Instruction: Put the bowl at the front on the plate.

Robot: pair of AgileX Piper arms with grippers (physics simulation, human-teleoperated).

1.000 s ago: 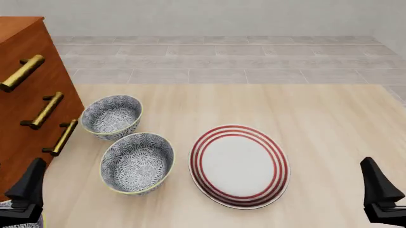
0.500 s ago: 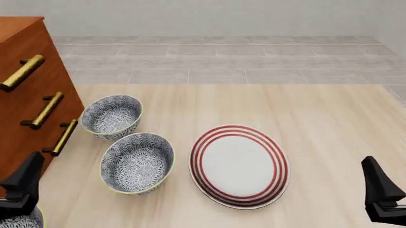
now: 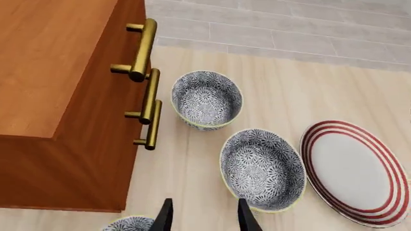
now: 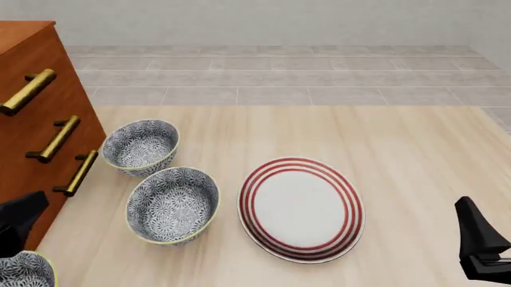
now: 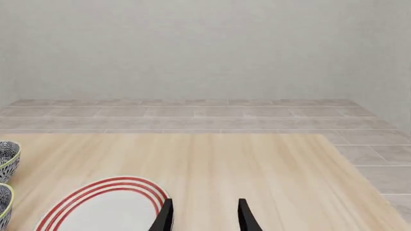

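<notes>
Three blue-and-white floral bowls stand along the table's left side. The bowl at the front (image 4: 26, 270) sits in the near left corner, cut by the frame edge; in the left wrist view only the rim of this bowl (image 3: 131, 224) shows. My left gripper (image 4: 19, 217) hovers just above and behind it, open (image 3: 204, 217), holding nothing. The white plate (image 4: 301, 209) with red rings lies at mid-table, also in the left wrist view as the plate (image 3: 352, 173). My right gripper (image 4: 477, 238) is open (image 5: 204, 217) near the table's front right, right of the plate (image 5: 103, 207).
Two look-alike bowls stand further back: a middle bowl (image 4: 172, 204) beside the plate and a far bowl (image 4: 141, 146). A wooden cabinet (image 4: 32, 125) with brass handles (image 4: 57, 139) borders the left side, close to the bowls. A tiled floor lies beyond the table's far edge.
My left gripper has shifted left and tilted, uncovering more of the front bowl's rim. The right gripper, the plate and the other bowls have stayed put.
</notes>
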